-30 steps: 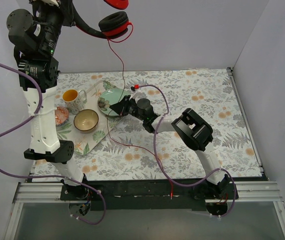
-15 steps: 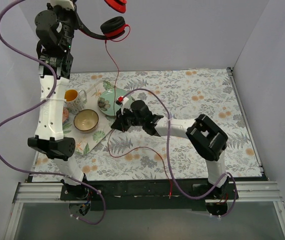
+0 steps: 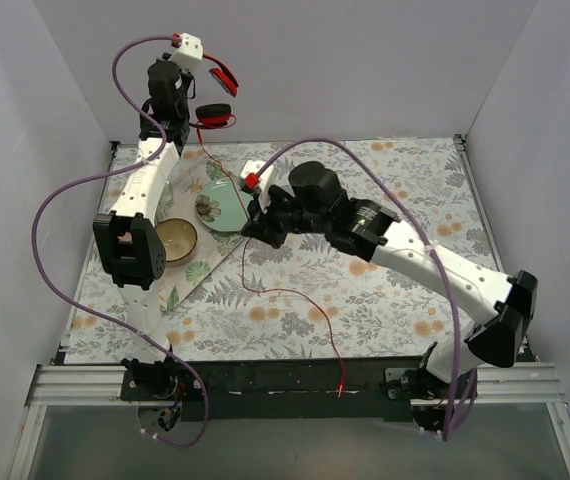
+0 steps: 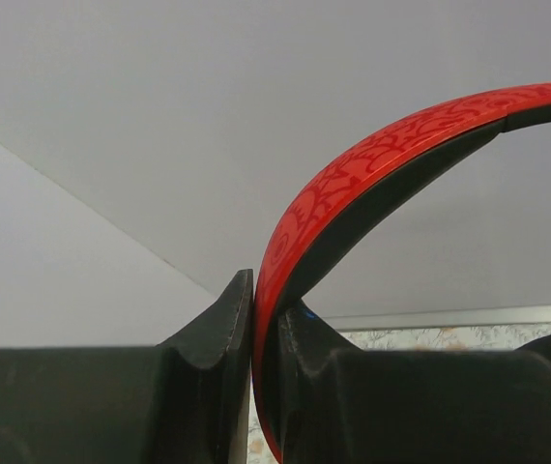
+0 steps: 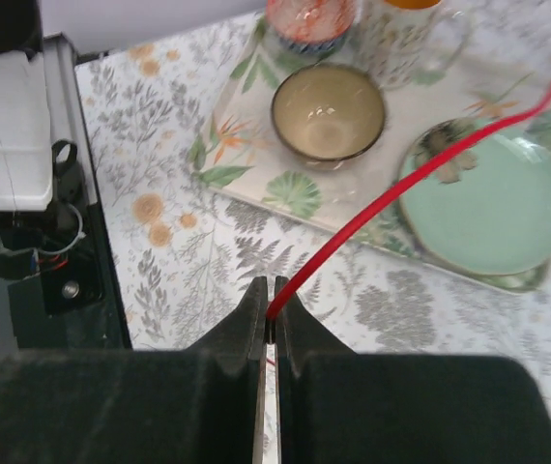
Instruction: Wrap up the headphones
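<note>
The red headphones hang in the air near the back wall, above the table's far left. My left gripper is shut on their red, black-lined headband, which shows clamped between the jaws in the left wrist view. The thin red cable drops from the headphones to my right gripper, which is shut on it above the tray's right edge. In the right wrist view the cable leaves the jaws up to the right. The loose rest of the cable trails over the table to the front edge.
A leaf-patterned tray at the left holds a tan bowl and a green plate. The right wrist view also shows a mug and a small patterned cup on it. Purple arm cables loop overhead.
My left arm has swung the headphones lower and back towards the wall. My right arm has stretched out and lifted the cable slightly up and right, and its loose loop has shifted.
</note>
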`<move>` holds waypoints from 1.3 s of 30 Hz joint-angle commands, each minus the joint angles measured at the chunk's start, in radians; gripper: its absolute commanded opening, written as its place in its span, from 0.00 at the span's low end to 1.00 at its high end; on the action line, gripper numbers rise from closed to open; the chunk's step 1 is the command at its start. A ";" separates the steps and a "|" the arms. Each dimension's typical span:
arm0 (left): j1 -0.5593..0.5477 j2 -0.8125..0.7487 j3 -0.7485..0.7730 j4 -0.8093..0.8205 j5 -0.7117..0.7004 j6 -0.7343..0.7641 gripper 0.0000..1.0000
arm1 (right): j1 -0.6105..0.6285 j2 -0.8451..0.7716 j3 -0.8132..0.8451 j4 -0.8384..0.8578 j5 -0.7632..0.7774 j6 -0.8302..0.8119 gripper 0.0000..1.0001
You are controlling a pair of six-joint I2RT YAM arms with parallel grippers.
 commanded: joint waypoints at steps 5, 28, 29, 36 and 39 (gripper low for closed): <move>0.001 -0.118 -0.127 0.155 0.040 0.077 0.00 | -0.041 -0.109 0.276 -0.237 0.333 -0.160 0.01; -0.229 -0.502 -0.656 -0.219 0.449 0.050 0.00 | -0.519 0.130 0.674 -0.121 0.302 -0.258 0.01; -0.234 -0.511 -0.653 -0.240 0.486 0.026 0.00 | -0.539 0.133 0.671 -0.113 0.288 -0.232 0.01; -0.240 -0.570 -0.614 -0.390 0.635 -0.028 0.00 | -0.688 0.159 0.639 -0.072 0.190 -0.165 0.01; -0.243 -0.573 -0.594 -0.430 0.662 -0.038 0.00 | -0.720 0.170 0.639 -0.065 0.165 -0.152 0.01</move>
